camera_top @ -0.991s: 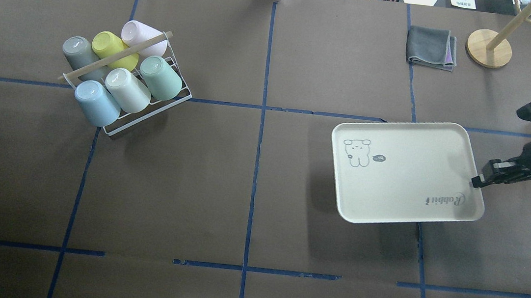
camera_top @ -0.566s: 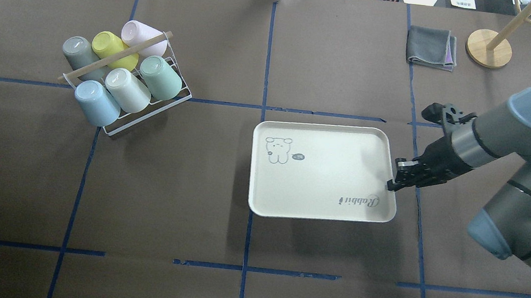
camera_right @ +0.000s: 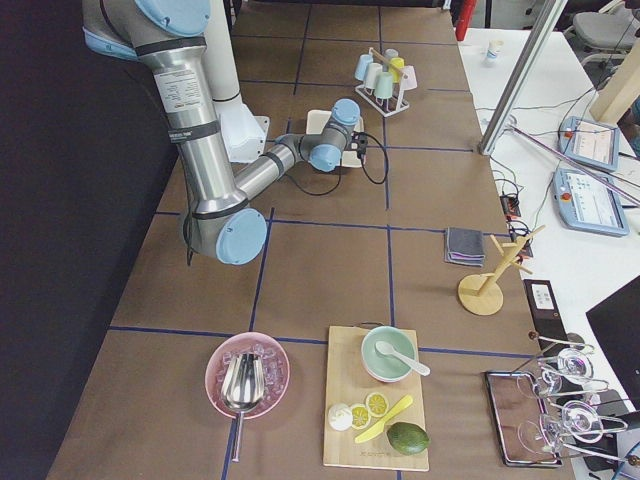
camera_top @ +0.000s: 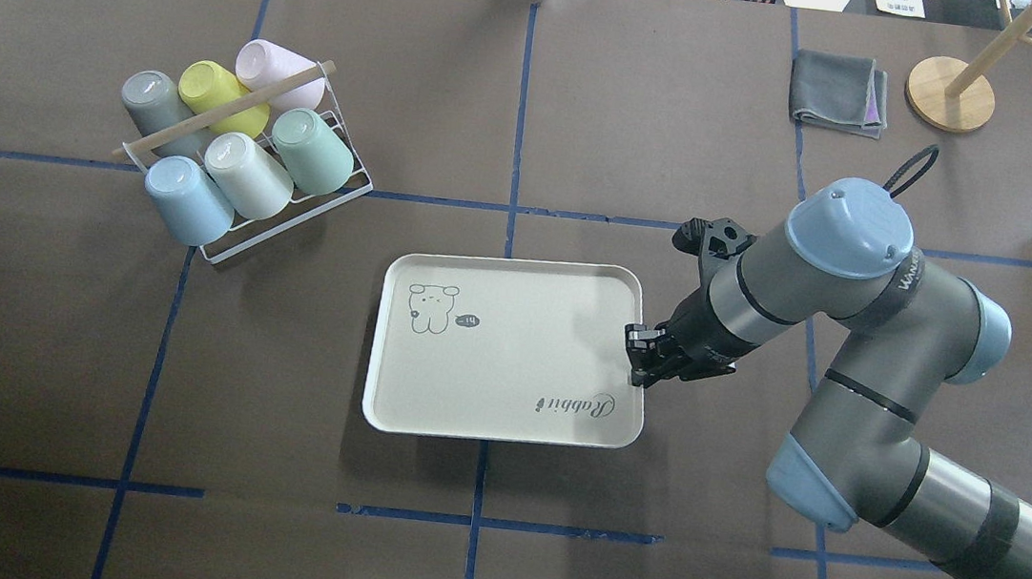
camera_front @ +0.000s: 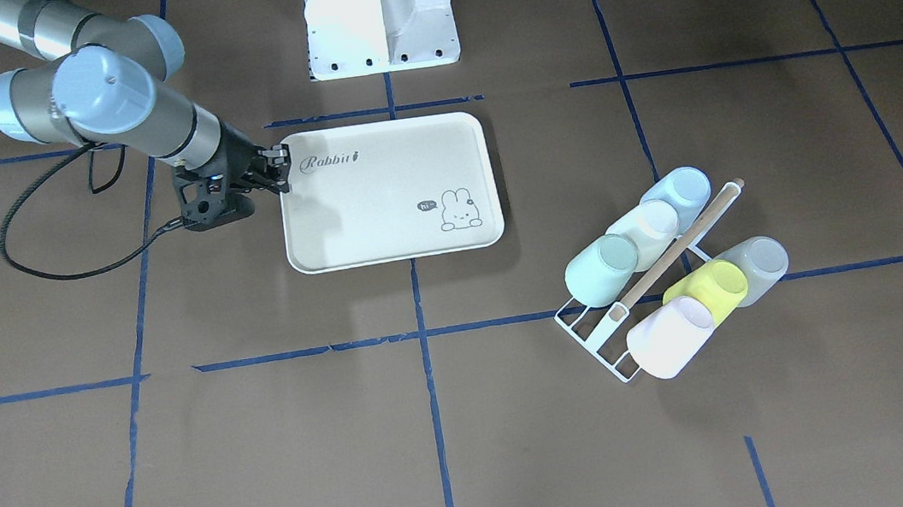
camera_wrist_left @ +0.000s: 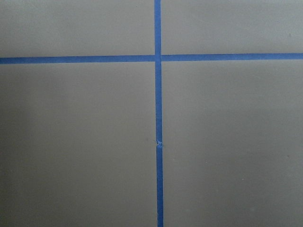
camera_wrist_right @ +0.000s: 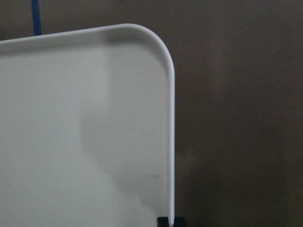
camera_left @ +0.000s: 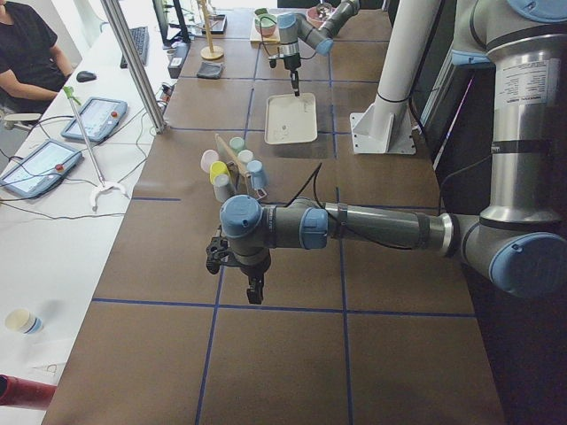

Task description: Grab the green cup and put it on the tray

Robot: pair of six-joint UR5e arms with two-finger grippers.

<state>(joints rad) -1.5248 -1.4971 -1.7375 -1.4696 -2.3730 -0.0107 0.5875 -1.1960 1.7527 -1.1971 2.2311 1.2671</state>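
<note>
Overhead exterior view: the green cup (camera_top: 312, 151) is seen in the white wire rack (camera_top: 345, 198) at the far left of the table (camera_top: 42, 326). It is tilted with its base upward, at the right end of the rack's nearer row. Just to its left a cream cup (camera_top: 248, 175) is set, and beyond that a pale blue cup (camera_top: 188, 199). A gray cup (camera_top: 152, 98), a yellow cup (camera_top: 215, 93) and a pink cup (camera_top: 272, 72) are held in the farther row. A wooden bar (camera_top: 228, 106) is laid across between the rows.

The tray (camera_top: 505, 394) is found well apart from the rack, near the middle of the table. Its right rim is clamped by the right tool (camera_top: 638, 368), whose jaws are closed on the edge near the "Rabbit" script. In the right wrist view, dark fingertips (camera_wrist_right: 163, 222) are seen at that rim.

The left tool (camera_left: 254, 294) is shown only in the exterior left view, hung over the table; whether it is open or closed cannot be told. A folded gray cloth (camera_top: 839, 93) and a wooden stand (camera_top: 951, 94) are placed at the far right.
</note>
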